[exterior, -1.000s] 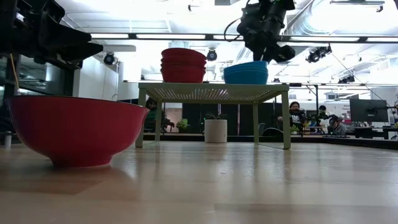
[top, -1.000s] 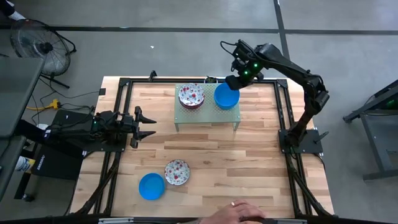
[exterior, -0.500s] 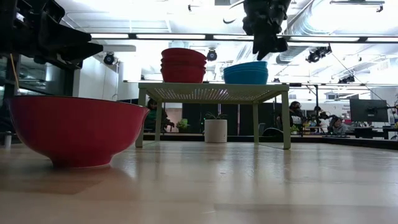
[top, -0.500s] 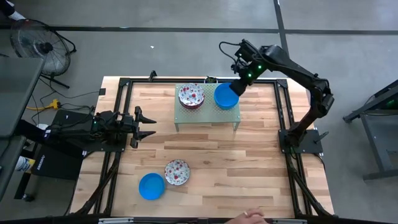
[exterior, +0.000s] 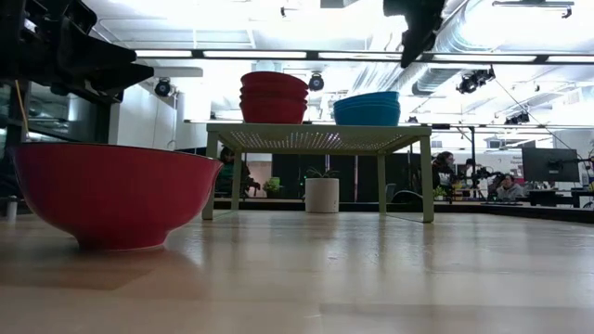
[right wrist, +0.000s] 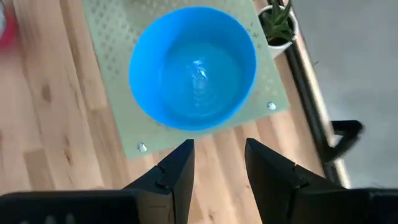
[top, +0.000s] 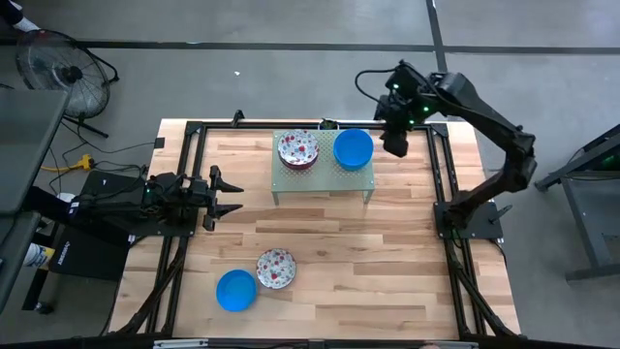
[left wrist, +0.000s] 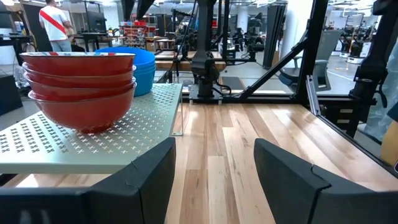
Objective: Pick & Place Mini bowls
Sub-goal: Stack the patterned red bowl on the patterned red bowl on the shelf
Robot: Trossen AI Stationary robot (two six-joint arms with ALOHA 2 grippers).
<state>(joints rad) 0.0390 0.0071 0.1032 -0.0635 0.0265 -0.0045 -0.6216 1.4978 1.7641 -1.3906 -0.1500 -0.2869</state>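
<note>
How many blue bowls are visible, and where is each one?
At least 2 places: one single blue bowl on the table near the front, beside a floral bowl, and a blue stack on the green stand. The low view suggests several bowls nested in that stack; the exact count is unclear.

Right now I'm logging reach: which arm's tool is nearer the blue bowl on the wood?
Left. The left tool sits just up-table of the blue bowl; the right tool hovers beside the green stand.

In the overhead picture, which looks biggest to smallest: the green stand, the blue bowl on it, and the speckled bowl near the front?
1. Green stand, clearly largest.
2. Blue bowl on the stand and speckled bowl on the table: roughly alike. The raised one sits nearer the camera, so ranking them is unsure.
</note>
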